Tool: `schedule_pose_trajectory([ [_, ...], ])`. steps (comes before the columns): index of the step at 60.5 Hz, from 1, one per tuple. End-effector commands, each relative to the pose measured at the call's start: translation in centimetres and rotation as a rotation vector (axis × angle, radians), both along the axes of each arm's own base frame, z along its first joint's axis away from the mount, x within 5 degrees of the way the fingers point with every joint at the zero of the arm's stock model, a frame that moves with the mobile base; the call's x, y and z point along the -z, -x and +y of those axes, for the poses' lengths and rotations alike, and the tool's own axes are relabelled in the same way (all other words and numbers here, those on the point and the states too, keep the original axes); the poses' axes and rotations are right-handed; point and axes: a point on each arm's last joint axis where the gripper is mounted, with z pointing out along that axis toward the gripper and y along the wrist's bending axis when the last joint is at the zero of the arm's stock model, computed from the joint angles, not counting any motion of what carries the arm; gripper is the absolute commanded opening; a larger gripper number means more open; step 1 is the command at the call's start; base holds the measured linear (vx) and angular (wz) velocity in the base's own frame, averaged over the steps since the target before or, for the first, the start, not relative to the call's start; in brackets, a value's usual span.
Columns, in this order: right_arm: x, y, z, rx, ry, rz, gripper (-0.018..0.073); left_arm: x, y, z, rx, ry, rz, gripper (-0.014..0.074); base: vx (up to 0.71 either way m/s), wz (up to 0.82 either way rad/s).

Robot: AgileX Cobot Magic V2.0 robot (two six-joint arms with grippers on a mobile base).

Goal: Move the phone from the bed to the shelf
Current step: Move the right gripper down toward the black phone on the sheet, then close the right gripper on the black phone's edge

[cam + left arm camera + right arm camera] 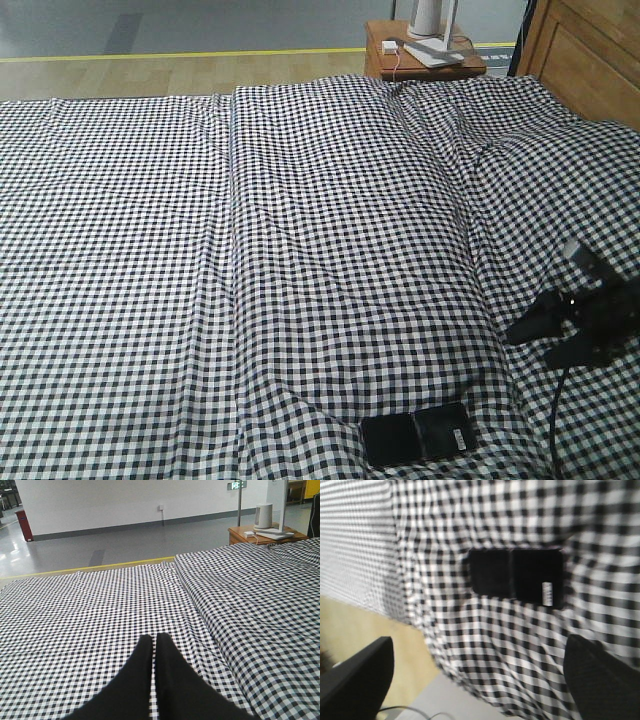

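The black phone lies flat on the gingham bed near its front edge, with a white sticker at its right end. In the right wrist view the phone is ahead of my right gripper, which is open with its fingers wide apart and nothing between them. From the front view my right gripper hovers above the bed, to the right of the phone and apart from it. My left gripper is shut and empty pointing level toward the bed. The shelf is past the far edge of the bed.
A reddish-brown shelf with white items stands past the far edge of the bed. The wooden headboard rises at the back right. Bare floor shows below the bed's front edge.
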Motion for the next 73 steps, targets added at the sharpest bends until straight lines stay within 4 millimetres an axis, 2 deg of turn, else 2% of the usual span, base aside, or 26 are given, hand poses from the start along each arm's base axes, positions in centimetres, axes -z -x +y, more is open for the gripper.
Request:
schedule_pose_trajectory([
  [1, -0.3, -0.7, 0.2, -0.027, -0.123, -0.031, 0.0634, -1.6, 0.1, 0.0, 0.004, 0.004, -0.107, 0.0001, 0.00, 0.00],
  [10, 3.4, -1.2, 0.1, -0.056, -0.188, 0.012, 0.0627, -1.6, 0.1, 0.0, 0.004, 0.004, -0.107, 0.0001, 0.00, 0.00],
  [23, 7.1, -1.8, -0.1, -0.064, -0.210, 0.041, 0.0617, -1.6, 0.1, 0.0, 0.004, 0.004, -0.107, 0.0001, 0.00, 0.00],
  [38, 11.0, -1.7, 1.9, -0.131, -0.259, 0.040, 0.0607, -1.6, 0.1, 0.0, 0.004, 0.004, -0.107, 0.0001, 0.00, 0.00],
  [49, 13.0, -2.1, 2.0, -0.130, -0.267, 0.049, 0.0600, -1.6, 0.1, 0.0, 0.004, 0.004, -0.107, 0.0001, 0.00, 0.00],
  [73, 15.4, -2.0, 2.5, -0.085, -0.323, 0.030, 0.0594, -1.6, 0.1, 0.0, 0.004, 0.004, -0.107, 0.0001, 0.00, 0.00],
])
